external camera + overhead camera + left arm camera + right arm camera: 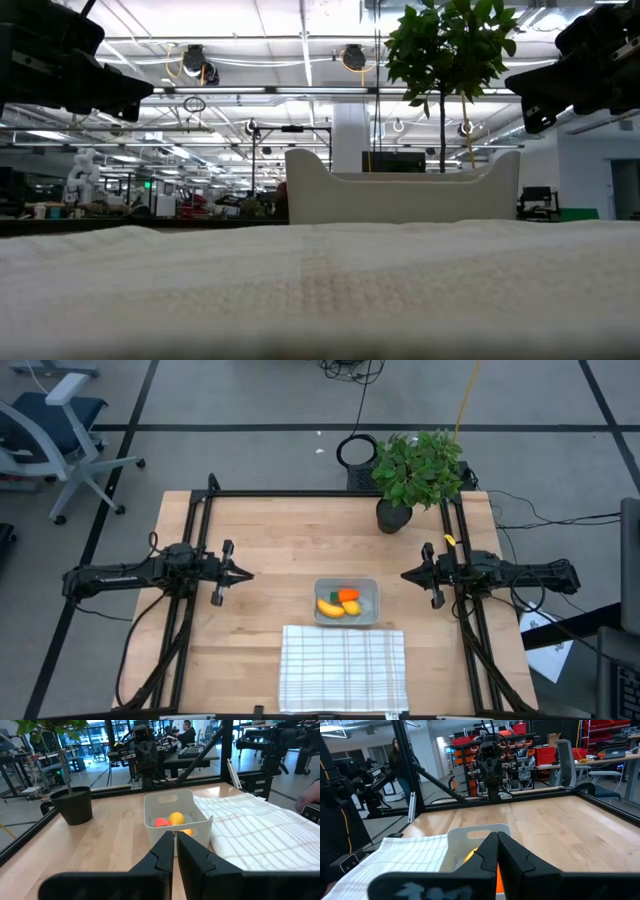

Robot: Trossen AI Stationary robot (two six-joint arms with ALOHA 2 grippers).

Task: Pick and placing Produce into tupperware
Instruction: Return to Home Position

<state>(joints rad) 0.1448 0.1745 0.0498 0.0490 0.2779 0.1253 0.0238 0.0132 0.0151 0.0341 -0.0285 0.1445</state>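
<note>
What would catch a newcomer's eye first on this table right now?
The translucent grey tupperware sits mid-table with bright produce inside: an orange carrot and a yellow banana. The left gripper and right gripper hang shut on either side of it, facing each other and clear of it. A leafy potted plant stands behind the tub, and a white grid cloth lies in front.

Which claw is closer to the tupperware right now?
Right. The right claw hovers a short way off the tupperware's right side; the left claw is clearly farther off, on the opposite side.
</note>
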